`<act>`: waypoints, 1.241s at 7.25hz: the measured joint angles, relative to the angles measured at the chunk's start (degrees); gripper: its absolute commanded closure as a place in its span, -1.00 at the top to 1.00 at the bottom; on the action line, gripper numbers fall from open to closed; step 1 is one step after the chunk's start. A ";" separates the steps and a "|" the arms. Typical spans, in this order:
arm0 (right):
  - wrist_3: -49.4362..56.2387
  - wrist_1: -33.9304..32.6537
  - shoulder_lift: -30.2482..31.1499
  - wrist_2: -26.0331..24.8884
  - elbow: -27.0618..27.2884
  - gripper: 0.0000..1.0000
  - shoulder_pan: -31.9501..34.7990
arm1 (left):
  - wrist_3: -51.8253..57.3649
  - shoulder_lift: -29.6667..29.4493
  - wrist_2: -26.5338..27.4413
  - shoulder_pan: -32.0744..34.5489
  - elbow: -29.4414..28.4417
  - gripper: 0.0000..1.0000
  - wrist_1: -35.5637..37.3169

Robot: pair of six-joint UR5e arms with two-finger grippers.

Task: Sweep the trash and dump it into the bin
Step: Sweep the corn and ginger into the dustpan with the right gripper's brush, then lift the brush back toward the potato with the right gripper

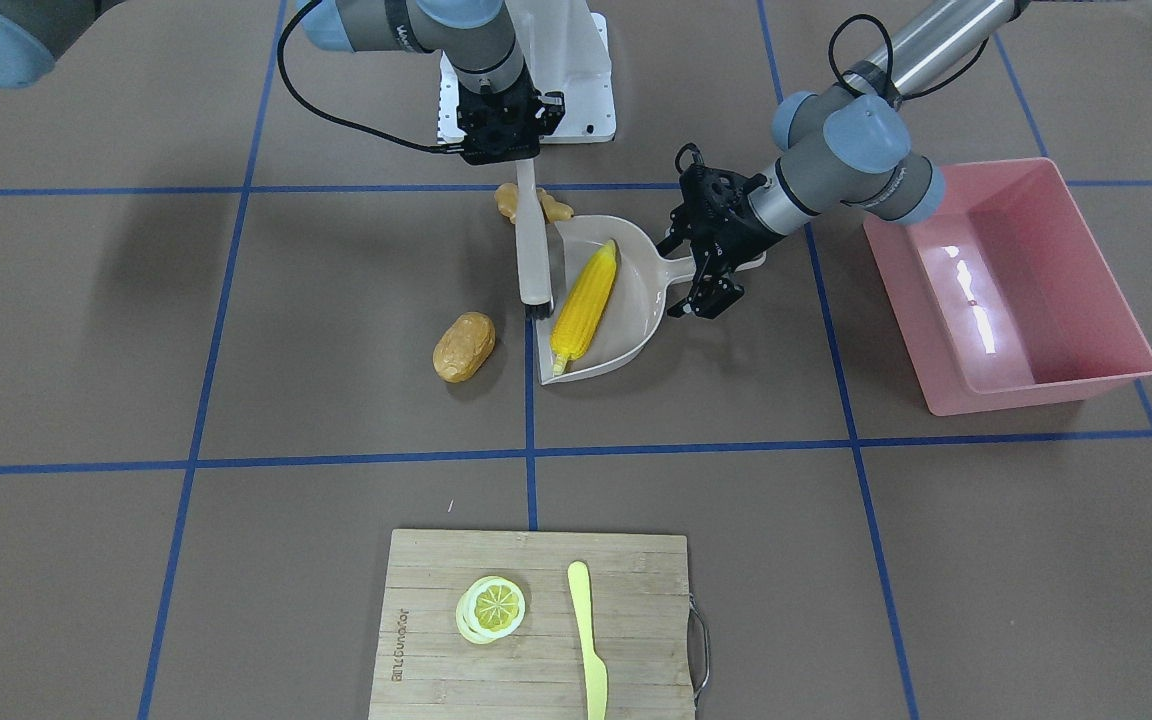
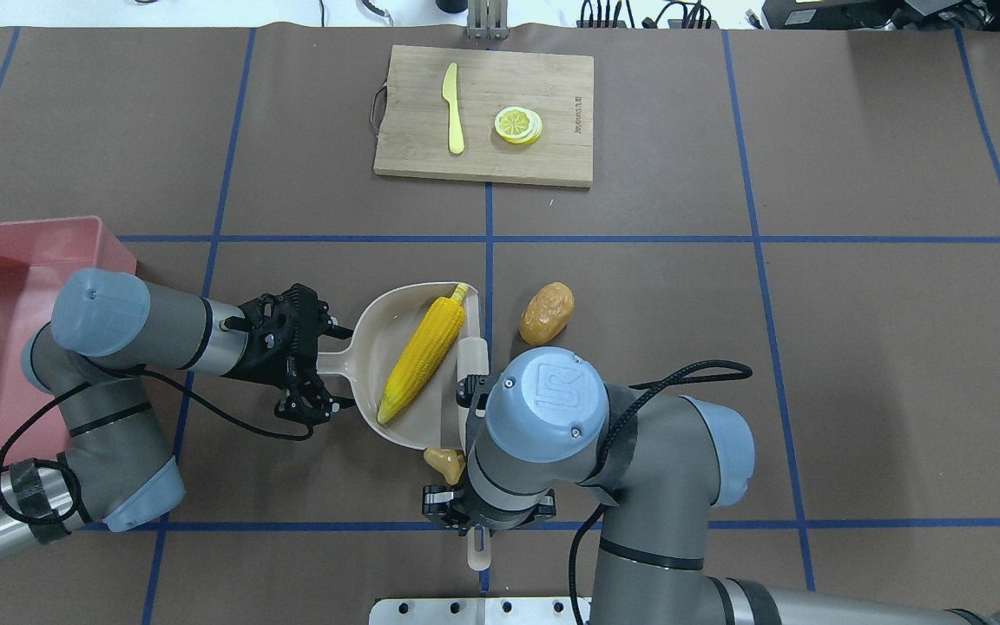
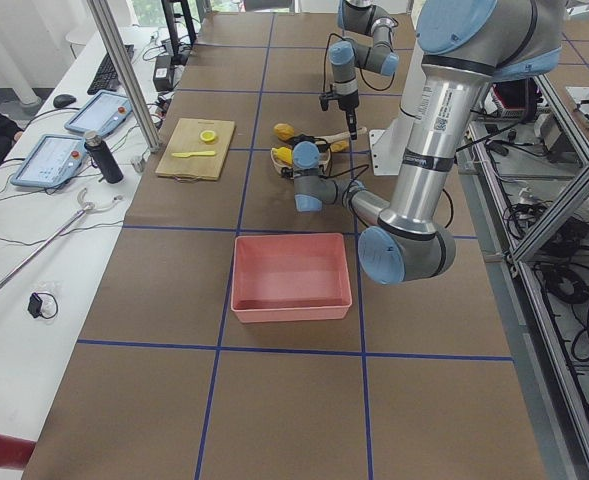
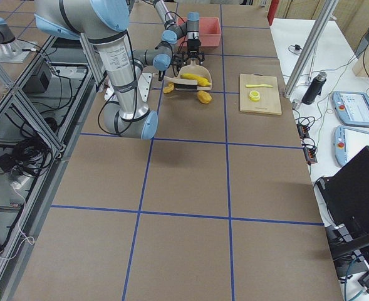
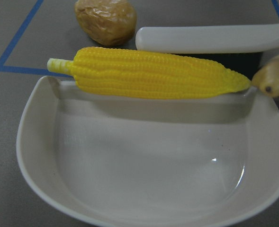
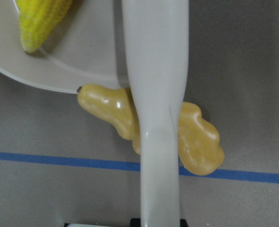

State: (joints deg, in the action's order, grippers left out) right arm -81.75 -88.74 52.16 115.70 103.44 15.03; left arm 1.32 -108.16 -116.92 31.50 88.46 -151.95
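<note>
Trash, facing camera: the corn cob (image 1: 584, 308) lies aslant inside the beige dustpan (image 1: 641, 290). The potato (image 1: 463, 346) sits on the table near the pan's open edge, outside it. The ginger root (image 1: 506, 200) lies at the pan's far corner, partly behind the brush (image 1: 533, 250).
Grippers, facing camera: the right gripper (image 1: 521, 160) is clamped on the top of the brush handle, with the bristles down at the pan's open edge. The left gripper (image 1: 704, 268) is open around the dustpan's handle.
Bin, facing camera: the pink bin (image 1: 1036, 393) stands well apart from the pan, on the left gripper's side.
Cutting board, facing camera: the cutting board (image 1: 436, 600) carries a lemon slice (image 1: 491, 608) and a knife (image 1: 588, 640), well apart from the trash.
Trash, overhead: the corn cob (image 2: 422, 360) runs corner to corner in the pan. The potato (image 2: 547, 312) lies just past the brush head. Only a bit of the ginger root (image 2: 444, 462) shows beside the right wrist.
Grippers, overhead: the left gripper (image 2: 326, 369) has a finger on each side of the pan handle. The right gripper is mostly hidden under its own wrist.
Bin, left-end view: the bin (image 3: 292, 308) is nearest the camera. The trash beyond it is small but can be made out.
Trash, right-end view: the potato (image 4: 204, 97) is nearest the camera, the corn cob (image 4: 195, 78) is in the pan, and the bin (image 4: 206, 31) is beyond.
Trash, left wrist: the corn cob (image 5: 153, 73) lies along the pan's open edge, with the brush (image 5: 210, 39) and potato (image 5: 106, 21) beyond it.
Trash, right wrist: the ginger root (image 6: 196, 137) lies under the brush handle (image 6: 158, 71), just beside the pan's rim.
</note>
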 measured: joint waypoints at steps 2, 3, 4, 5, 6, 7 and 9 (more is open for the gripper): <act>-0.04 -0.57 -2.81 0.04 -1.86 -1.00 0.25 | 0.00 -0.01 0.02 -0.03 -0.02 0.94 -0.01; 0.07 -1.41 -3.68 0.56 -2.12 -1.00 1.07 | 0.00 0.02 0.03 -0.03 0.01 0.95 -0.01; 0.37 -2.56 -4.15 1.71 -2.06 -1.00 2.46 | 0.00 0.04 0.02 -0.06 0.04 0.95 -0.01; 1.17 -4.43 -4.14 3.25 -1.42 -1.00 4.46 | 0.00 0.05 0.03 -0.09 0.04 0.94 -0.04; 3.00 -7.36 -3.70 4.42 -0.01 -1.00 6.73 | 0.00 0.05 0.03 -0.11 0.05 0.94 -0.10; 5.49 -10.66 -2.71 4.95 1.81 -1.00 9.13 | 0.00 0.06 0.03 -0.12 0.05 0.95 -0.17; 8.96 -13.63 2.55 5.27 6.00 -1.00 14.46 | -0.05 0.06 0.03 -0.18 0.11 0.95 -0.26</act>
State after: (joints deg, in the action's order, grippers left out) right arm -72.80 -102.38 54.71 120.97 109.44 29.49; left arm 1.26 -108.11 -116.89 31.32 88.57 -152.21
